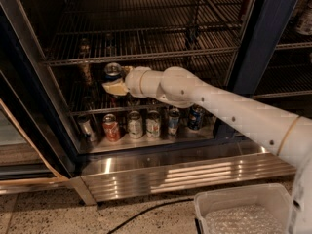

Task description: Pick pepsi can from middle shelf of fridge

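Pepsi can (113,72), small, silver top showing: held in my gripper at the left of the dark wire middle shelf (92,112) inside the dark-framed display fridge (253,48). Its logo is hidden.

My gripper (115,87) sits right against the can's front; it is clamped.

On the floor below: a red-orange can (111,128) and pale silver-white cans (135,125), lettering unreadable.

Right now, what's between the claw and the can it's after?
Nothing visible in the camera view: the gripper overlaps the pepsi can's lower part at the middle shelf.
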Robot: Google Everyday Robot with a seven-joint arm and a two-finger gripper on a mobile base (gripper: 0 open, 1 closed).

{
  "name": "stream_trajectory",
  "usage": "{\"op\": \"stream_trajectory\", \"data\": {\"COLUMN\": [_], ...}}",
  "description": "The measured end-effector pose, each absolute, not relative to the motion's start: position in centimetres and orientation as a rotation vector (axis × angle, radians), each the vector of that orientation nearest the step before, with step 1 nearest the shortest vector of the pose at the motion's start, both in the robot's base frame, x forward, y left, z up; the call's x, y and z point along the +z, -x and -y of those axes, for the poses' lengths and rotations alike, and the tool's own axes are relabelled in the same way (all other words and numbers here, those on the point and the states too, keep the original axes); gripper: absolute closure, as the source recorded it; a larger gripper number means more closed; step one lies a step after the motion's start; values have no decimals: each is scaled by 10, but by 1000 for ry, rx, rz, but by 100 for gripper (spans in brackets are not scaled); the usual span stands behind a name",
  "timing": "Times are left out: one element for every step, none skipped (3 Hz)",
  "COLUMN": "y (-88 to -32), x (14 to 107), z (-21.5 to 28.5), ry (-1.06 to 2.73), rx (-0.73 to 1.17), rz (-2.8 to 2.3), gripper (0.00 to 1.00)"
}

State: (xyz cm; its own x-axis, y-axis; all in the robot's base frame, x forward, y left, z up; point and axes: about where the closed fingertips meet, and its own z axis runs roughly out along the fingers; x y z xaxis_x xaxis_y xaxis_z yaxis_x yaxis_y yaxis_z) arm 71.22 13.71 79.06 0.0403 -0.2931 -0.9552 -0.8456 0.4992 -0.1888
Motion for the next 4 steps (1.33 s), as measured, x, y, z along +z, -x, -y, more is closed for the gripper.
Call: {"op": "stream_trajectory", "data": {"y": [-700, -687, -668, -668], "x": [793, 793, 792, 792], "z": [-97, -72, -68, -68], "ry": [1076, 1104, 1138, 1138], "rx": [444, 432, 501, 501], "rz": [-1570, -1582, -1564, -1564], "gripper": [100, 100, 100, 100]}}
